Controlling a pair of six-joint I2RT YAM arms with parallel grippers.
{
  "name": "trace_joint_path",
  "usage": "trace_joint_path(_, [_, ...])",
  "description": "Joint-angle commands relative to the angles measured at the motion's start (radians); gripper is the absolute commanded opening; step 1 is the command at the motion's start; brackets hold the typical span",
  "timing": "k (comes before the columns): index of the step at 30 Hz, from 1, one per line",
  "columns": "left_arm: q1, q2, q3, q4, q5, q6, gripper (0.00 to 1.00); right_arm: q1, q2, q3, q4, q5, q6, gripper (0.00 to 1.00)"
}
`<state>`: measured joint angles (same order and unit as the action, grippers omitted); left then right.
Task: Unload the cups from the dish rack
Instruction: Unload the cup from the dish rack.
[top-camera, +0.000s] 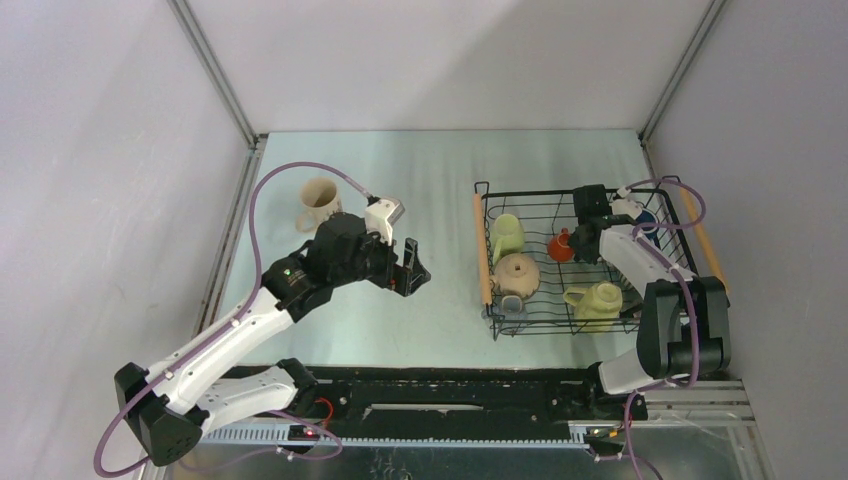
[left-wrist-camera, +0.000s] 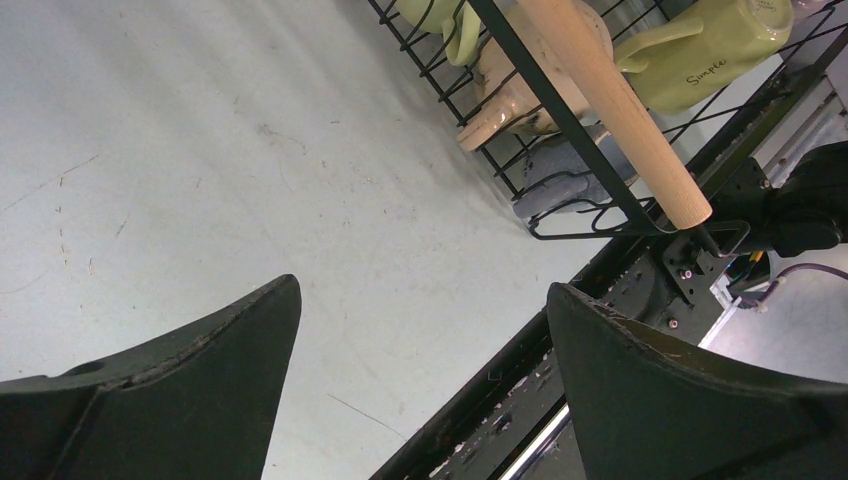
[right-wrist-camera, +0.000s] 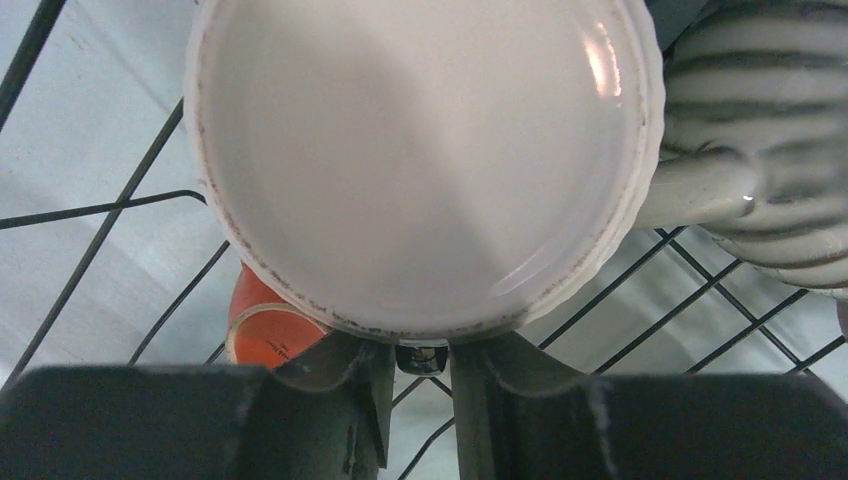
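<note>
Reaching into the far half of the rack (top-camera: 530, 193), the right pincer (right-wrist-camera: 418, 365) shows its fingers close together on a small bit at the lower edge of a pale cup (right-wrist-camera: 420, 160). We read that as a grip, likely on the handle, since the body looks too wide to span.

The left pincer (left-wrist-camera: 422, 285) hangs spread wide over bare table (left-wrist-camera: 200, 150) beside the rack, holding nothing, probably clear of the work. One tan cup (top-camera: 320, 203) stands upright at the table's far left, and we take that for the unloading spot.

Only the right wrist view shows the pale cup, base toward us, with an orange cup (right-wrist-camera: 265, 325) beneath and a ribbed cup (right-wrist-camera: 770, 130) just beside it. From above, the arm hides it. The left wrist view shows the grey cup (left-wrist-camera: 560, 175) under the wooden handle (left-wrist-camera: 610, 110).
</note>
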<state>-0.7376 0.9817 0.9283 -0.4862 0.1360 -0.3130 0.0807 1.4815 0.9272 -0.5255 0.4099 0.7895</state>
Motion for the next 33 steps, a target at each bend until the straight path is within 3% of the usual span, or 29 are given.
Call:
trace_joint_path(1, [-0.005,-0.003,-0.02,0.028,0.003,0.022,1.0,0.002,-0.004,-0.008,0.024,0.049,-0.017,0.3])
trace_joint_path(13, [-0.005,-0.005,-0.022,0.026,0.013,0.023,1.0,0.045,-0.036,-0.008,-0.021,0.135,-0.023,0.0])
trace_joint_path(33, [-0.006,0.0,-0.022,0.026,0.027,0.019,1.0,0.093,-0.109,-0.008,-0.061,0.219,-0.009,0.0])
